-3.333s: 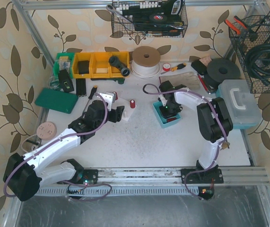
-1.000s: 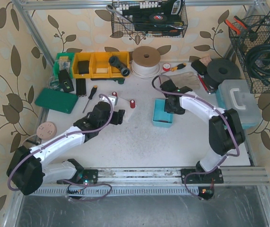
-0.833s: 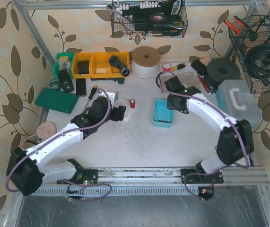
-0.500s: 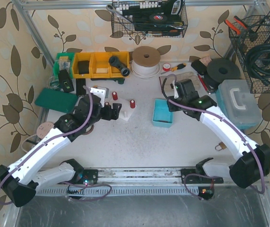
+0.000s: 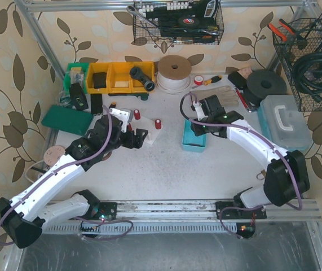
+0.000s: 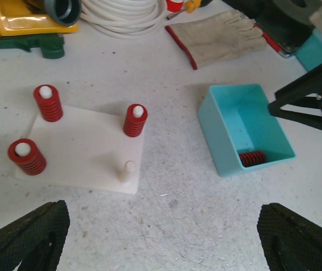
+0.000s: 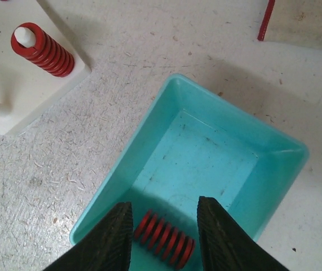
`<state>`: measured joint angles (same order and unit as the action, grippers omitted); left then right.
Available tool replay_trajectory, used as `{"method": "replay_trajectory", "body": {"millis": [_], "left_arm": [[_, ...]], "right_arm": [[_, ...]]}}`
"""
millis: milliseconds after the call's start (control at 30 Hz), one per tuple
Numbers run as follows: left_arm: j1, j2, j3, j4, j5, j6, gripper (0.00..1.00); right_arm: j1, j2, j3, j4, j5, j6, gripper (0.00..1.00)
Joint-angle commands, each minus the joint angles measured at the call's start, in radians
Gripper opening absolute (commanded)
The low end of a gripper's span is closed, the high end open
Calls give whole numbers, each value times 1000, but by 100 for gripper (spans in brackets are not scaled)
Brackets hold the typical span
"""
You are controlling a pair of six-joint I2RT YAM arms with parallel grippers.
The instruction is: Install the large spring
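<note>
A large red spring (image 7: 165, 237) lies on its side in the near end of a teal bin (image 7: 128, 162). My right gripper (image 7: 164, 217) is open well above it. It is over the bin (image 5: 194, 148) in the top view too. A white peg plate (image 6: 87, 144) holds three red springs (image 6: 135, 119), and its fourth peg (image 6: 127, 169) is bare. My left gripper (image 6: 161, 237) is wide open and empty over bare table in front of the plate. The spring also shows in the left wrist view (image 6: 252, 158).
A work glove (image 6: 217, 36), a white cable coil (image 5: 173, 72) and yellow bins (image 5: 113, 77) lie behind the plate. A green case (image 5: 67, 119) is at the left, a grey toolbox (image 5: 285, 121) at the right. Wire baskets hang on the back wall.
My right gripper swung away to the back right, then came back left over the teal bin. My left gripper pulled back from the plate and stays open.
</note>
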<state>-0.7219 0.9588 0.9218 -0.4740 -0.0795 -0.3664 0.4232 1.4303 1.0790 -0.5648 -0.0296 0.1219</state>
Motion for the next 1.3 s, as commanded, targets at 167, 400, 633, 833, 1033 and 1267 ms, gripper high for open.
{"method": "replay_trajectory", "body": {"millis": [167, 400, 633, 833, 1033, 1267], "left_arm": [[-8, 13, 103, -114, -2, -162, 89], [-8, 66, 222, -293, -76, -110, 90], [-8, 83, 192, -299, -31, -61, 90], [-8, 103, 271, -331, -74, 27, 91], [-8, 148, 387, -446, 32, 72, 90], [-8, 111, 371, -468, 35, 68, 90]], "right_arm": [[-2, -87, -16, -71, -28, 86, 35], [-4, -120, 14, -251, -6, 87, 35], [-3, -76, -5, -233, -26, 64, 35], [-13, 30, 34, -216, 1, -215, 40], [-44, 142, 84, -213, -126, -374, 40], [-36, 297, 203, -305, -201, -433, 43]]}}
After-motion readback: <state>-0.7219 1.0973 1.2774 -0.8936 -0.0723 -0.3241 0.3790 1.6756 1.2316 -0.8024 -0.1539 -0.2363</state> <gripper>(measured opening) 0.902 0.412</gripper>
